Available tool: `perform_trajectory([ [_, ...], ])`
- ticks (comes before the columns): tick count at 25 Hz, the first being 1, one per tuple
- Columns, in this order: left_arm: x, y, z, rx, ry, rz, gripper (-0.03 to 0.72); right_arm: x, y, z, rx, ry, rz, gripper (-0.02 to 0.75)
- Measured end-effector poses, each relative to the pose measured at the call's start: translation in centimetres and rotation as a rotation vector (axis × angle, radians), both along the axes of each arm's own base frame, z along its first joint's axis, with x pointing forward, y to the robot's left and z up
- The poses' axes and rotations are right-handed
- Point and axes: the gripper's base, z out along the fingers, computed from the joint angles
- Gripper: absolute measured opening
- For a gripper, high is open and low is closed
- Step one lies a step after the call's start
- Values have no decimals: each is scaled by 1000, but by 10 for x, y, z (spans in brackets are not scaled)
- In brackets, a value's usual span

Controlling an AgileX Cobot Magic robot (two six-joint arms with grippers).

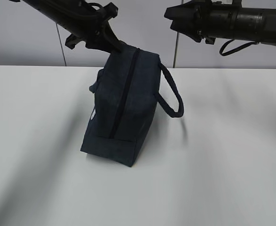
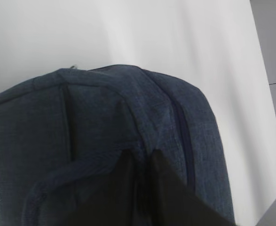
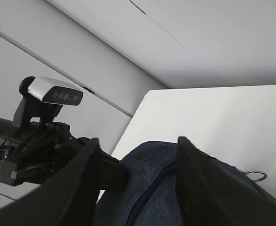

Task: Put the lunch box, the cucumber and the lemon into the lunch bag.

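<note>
The bag (image 1: 123, 110) stands tilted on the white desk (image 1: 222, 165), near its centre, zipper closed, one handle (image 1: 171, 92) looping out at 3 o'clock. The left gripper (image 1: 120, 47) has its jaws pinched on the bag's top at 12 o'clock. The right gripper (image 1: 175, 16) hangs apart at 1 o'clock, jaws half-spread and empty.

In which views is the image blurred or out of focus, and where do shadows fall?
Exterior view: soft, with diffuse shadows on the table beside the lunch bag. Left wrist view: the left gripper fingers are dark and blurred; the fabric is sharper. Right wrist view: the right gripper fingers are blurred silhouettes.
</note>
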Motion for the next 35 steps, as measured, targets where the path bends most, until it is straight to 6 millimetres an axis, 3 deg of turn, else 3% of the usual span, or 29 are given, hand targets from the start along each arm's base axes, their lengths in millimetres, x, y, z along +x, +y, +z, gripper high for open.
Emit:
perform_trajectory([
  [6,7,23,-6,99,14,49,20,0,0,0,-1,0,-2,380],
  [9,7,28,-9,145,12,46,64,0,0,0,-1,1,-3,380],
  [11,7,28,-9,152,16,42,151,0,0,0,-1,1,-3,380],
  [16,5,30,-11,182,29,24,499,0,0,-1,-9,1,-1,380],
  [20,3,38,-3,272,-23,22,546,-4,2,5,-76,-15,50,380],
  [23,-4,47,21,345,-109,36,538,-9,2,28,-163,-59,81,380],
  [28,-19,59,66,399,-234,65,536,-25,-3,92,-355,-171,59,375],
  [35,-39,69,107,425,-341,92,524,-72,-18,182,-635,-324,-91,350],
])
